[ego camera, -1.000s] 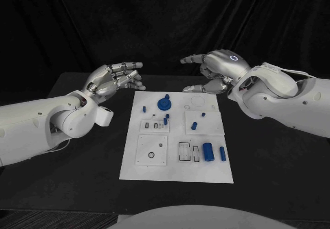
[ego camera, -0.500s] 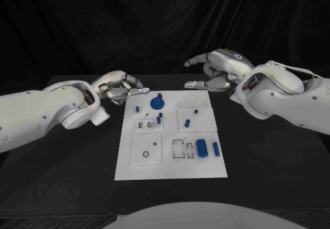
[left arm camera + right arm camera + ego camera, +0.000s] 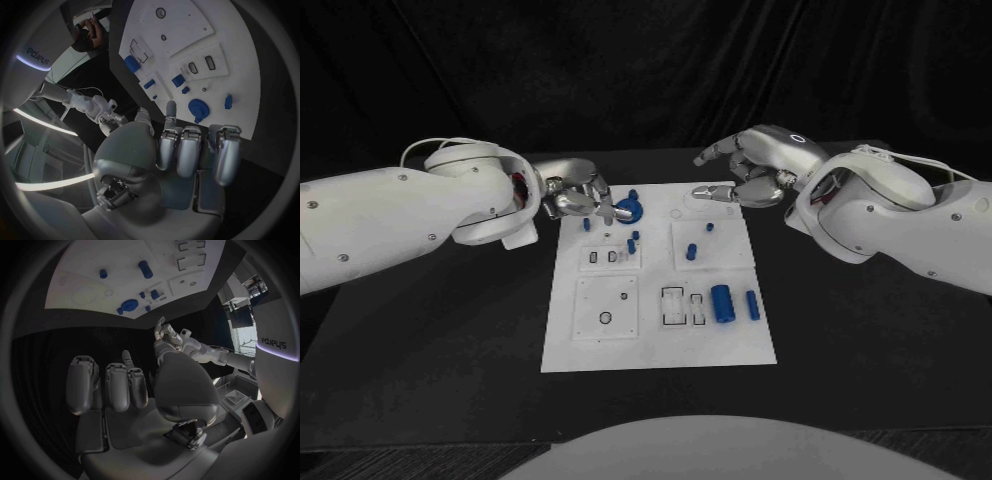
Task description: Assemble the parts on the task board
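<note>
**Left hand reaching for the disc**

Looks like the approach step: left hand [image 3: 578, 197] hovers at the board's [image 3: 661, 345] far left corner, fingers apart, empty, just beside the round blue disc [image 3: 629, 209]. Right hand [image 3: 750, 168] waits past the far right corner, loosely curled, empty. Next: close on the disc cleanly. Other parts are small blue pegs, scattered mid-board, plus a large blue cylinder and a bar at the near right.

The right robot hand [image 3: 134, 390] hangs empty over black table [image 3: 62, 345], fingers apart, near the task board [image 3: 156, 285].
</note>
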Motion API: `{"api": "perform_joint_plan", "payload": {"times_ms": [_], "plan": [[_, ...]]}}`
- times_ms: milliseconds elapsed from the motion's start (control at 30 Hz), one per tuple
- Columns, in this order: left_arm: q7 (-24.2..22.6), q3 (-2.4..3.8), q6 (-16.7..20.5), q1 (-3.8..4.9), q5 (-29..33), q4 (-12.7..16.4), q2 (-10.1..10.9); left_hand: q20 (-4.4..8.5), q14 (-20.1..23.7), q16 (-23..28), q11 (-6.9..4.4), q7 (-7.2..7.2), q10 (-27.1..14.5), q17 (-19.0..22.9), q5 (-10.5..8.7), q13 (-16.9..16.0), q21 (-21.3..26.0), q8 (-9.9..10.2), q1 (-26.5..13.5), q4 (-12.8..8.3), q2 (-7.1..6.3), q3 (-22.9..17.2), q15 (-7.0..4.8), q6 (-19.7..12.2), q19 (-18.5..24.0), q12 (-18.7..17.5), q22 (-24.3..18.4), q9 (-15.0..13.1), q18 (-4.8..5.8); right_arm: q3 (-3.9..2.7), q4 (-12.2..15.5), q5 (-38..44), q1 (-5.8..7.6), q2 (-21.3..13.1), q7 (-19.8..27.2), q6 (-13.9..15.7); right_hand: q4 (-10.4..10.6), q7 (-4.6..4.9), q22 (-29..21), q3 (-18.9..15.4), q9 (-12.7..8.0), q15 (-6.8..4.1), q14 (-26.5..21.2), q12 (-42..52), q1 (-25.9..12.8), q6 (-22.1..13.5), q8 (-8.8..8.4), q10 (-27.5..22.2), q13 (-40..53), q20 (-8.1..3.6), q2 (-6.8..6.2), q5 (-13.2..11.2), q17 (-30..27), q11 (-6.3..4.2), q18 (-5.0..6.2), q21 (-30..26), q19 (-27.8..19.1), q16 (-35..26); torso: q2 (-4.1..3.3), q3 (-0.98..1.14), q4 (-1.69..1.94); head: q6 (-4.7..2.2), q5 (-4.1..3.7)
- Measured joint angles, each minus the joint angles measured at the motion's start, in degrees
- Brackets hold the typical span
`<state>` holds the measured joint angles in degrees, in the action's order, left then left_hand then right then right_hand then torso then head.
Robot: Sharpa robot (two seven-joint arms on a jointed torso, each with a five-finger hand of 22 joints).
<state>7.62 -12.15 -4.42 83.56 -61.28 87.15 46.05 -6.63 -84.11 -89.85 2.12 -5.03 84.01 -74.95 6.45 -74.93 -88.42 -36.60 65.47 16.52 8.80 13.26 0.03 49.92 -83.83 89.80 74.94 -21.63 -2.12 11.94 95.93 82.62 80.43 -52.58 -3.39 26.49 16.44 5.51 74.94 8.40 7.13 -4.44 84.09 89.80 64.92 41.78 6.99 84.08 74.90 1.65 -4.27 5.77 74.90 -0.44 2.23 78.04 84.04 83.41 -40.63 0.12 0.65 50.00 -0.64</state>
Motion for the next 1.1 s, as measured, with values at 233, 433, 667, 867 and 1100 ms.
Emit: {"api": "perform_joint_plan", "payload": {"times_ms": [233, 433, 667, 867, 1100], "plan": [[5.0, 0.0, -4.0, 0.04, -1.6, -1.0, -2.7, 0.86, 0.2, 0.0, -0.78, 0.95, 0.0, 0.0, 1.07, 0.0, 0.2, -1.5, 0.0, 0.0, 0.0, 0.0, -0.86, 1.3, 0.4, 0.0, 0.0, -3.8, -0.01, 0.0, -0.4, -0.2, -1.06, 0.4, -0.1, -0.7, -0.2, 0.0, 0.0, 0.2, 0.0, 0.0, 0.0, 0.0, 0.5, 0.0, 0.0, 0.0, 0.0, 0.0, 0.52, 2.2, 0.0, 0.0, 0.0, 0.0, 0.0, 0.0, 0.01, 0.68, -0.63, 0.01, 1.07], [8.0, 0.0, -5.5, 0.1, -2.3, -2.6, -4.6, 1.62, 0.2, 0.0, -1.2, 1.04, 0.0, 0.0, 1.94, 0.0, 0.6, -1.6, 0.6, -0.3, 0.65, -0.3, -1.27, 1.4, 1.2, 0.0, 0.0, -5.5, -0.01, 0.01, -0.3, -0.3, -1.42, -0.1, 0.1, -0.5, -0.3, -0.2, 0.0, 0.3, 0.0, 0.0, 0.0, 0.0, 1.0, 0.2, 0.0, 0.0, 0.0, 0.0, 0.98, 2.8, 0.0, 0.0, 0.0, 0.0, 0.0, 0.0, -0.04, 0.91, -0.64, 0.01, 1.08], [10.5, -0.01, -6.3, 0.1, -2.6, -3.7, -6.2, 1.94, 0.2, 0.0, -1.2, 1.38, 0.0, 0.0, 1.94, 0.0, 1.3, -2.3, 0.6, -0.6, 0.65, -0.7, -1.27, 1.0, 2.5, 0.0, 0.0, -8.8, -0.01, 0.0, 0.1, -0.1, -1.5, -1.2, 0.5, 1.0, -0.5, 0.01, 0.0, 0.5, 0.0, 0.0, 0.0, 0.0, 1.1, 0.4, 0.0, 0.0, 0.0, 0.0, 1.05, 3.1, 0.0, 0.0, 0.0, 0.0, 0.0, 0.0, -0.11, 1.1, -0.57, 0.01, 1.37], [12.7, -0.02, -6.9, 0.1, -2.8, -4.8, -7.3, 2.11, 0.0, 0.0, -1.19, 1.34, 0.0, 0.0, 1.94, 0.0, 1.5, -3.2, 0.6, -0.3, 0.65, -1.0, -1.47, -0.2, 3.0, 0.0, 0.0, -13.2, -0.01, 0.0, 0.4, 0.1, -1.51, -1.5, 0.8, 2.2, -0.5, 0.01, 0.0, 0.5, 0.0, 0.0, 0.0, 0.0, 1.1, 0.4, 0.0, 0.0, 0.0, 0.0, 1.02, 3.1, 0.0, 0.0, 0.0, 0.0, 0.0, 0.0, -0.07, 1.35, -0.36, 0.02, 1.16], [14.5, -0.03, -7.3, 0.1, -2.8, -5.5, -8.3, 2.03, 0.0, 0.0, -1.19, 1.34, 0.0, 0.0, 1.68, 0.0, 1.7, -3.2, 0.3, -0.2, 0.99, -1.1, -1.47, -0.6, 3.3, 0.0, 0.0, -14.6, -0.02, -0.01, 0.4, 0.2, -1.51, -1.3, 0.9, 3.0, -0.5, -0.2, 0.0, 0.5, 0.0, 0.0, 0.0, 0.0, 1.6, 0.6, 0.0, 0.0, 0.0, 0.0, 0.97, 3.5, 0.0, 0.0, 0.0, 0.0, 0.0, 0.0, 0.05, 1.69, -0.4, 0.02, 1.6]]}}
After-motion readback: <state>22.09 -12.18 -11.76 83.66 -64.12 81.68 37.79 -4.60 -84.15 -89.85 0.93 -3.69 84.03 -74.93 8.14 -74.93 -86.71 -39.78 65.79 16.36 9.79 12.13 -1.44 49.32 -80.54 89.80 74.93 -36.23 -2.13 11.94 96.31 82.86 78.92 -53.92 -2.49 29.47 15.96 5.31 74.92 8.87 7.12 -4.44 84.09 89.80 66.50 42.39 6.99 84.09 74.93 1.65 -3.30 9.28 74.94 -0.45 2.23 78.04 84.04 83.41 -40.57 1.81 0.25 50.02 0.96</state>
